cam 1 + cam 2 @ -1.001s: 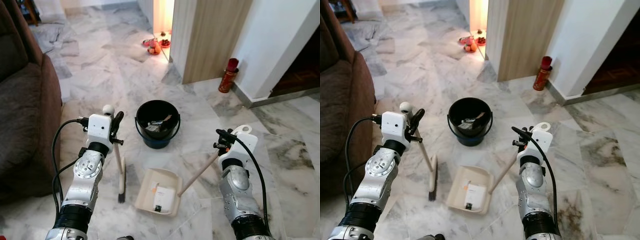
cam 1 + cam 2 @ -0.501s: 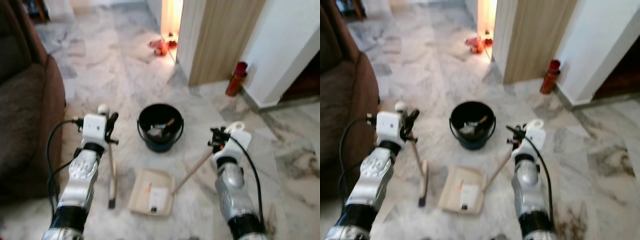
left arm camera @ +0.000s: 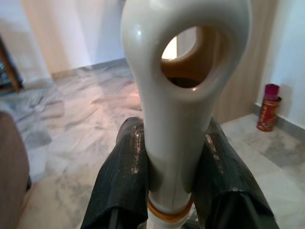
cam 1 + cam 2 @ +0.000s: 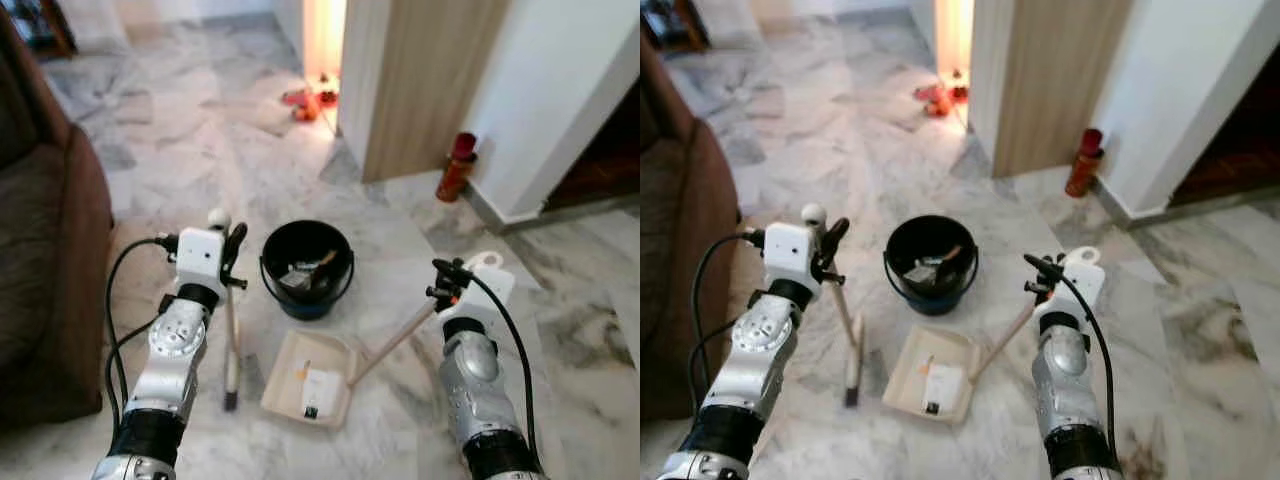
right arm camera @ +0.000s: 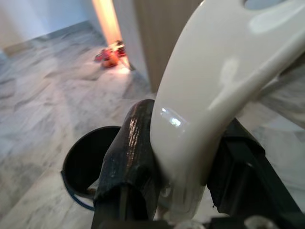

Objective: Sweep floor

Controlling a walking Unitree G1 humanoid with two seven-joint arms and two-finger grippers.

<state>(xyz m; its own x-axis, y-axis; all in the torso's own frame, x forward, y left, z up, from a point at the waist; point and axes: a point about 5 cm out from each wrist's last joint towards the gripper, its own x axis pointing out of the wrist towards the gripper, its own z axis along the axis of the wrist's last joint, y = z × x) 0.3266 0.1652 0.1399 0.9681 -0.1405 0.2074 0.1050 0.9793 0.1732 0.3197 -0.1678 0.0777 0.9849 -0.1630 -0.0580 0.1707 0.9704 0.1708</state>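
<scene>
My left gripper is shut on the cream handle of a small brush, whose dark bristles rest on the marble floor. In the left wrist view the black fingers clamp the brush handle just below its ring end. My right gripper is shut on the long handle of a cream dustpan. The pan lies flat on the floor between my arms with a white card and small scraps in it. Just beyond it stands a black bucket holding rubbish; its rim also shows in the right wrist view.
A brown sofa fills the left side. A wooden door panel and white wall stand ahead on the right, with a red can at their foot. Red items lie by a lit doorway farther on.
The camera has swung and steadied after a blurred moment. Brush and dustpan are now nearer the bucket, and both grippers hold their handles as before.
</scene>
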